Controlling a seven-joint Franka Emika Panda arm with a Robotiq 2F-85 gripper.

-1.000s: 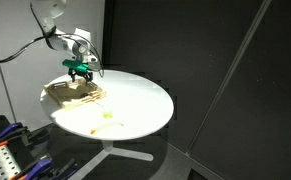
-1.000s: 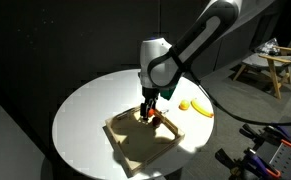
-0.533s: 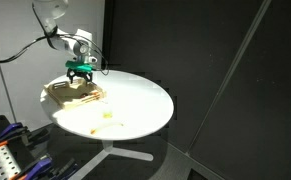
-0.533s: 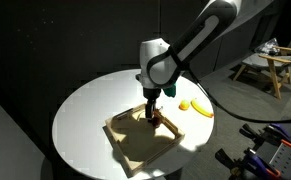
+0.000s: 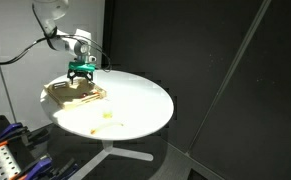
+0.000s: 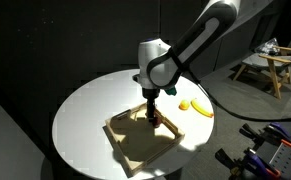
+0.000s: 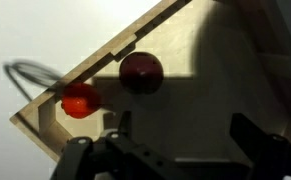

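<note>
A shallow wooden tray lies on a round white table; it also shows in an exterior view and in the wrist view. In the wrist view a dark red ball and a bright red ball lie in the tray's corner. My gripper hangs open and empty well above the tray floor, near the balls. In both exterior views the gripper is over the tray, with a red object beside it.
A yellow banana-like object lies on the table beyond the tray. Small yellowish bits lie near the table's front. A wooden armchair stands in the background. Cables and clamps sit beside the table.
The gripper has shifted a little over the tray; the balls stay in the tray corner.
</note>
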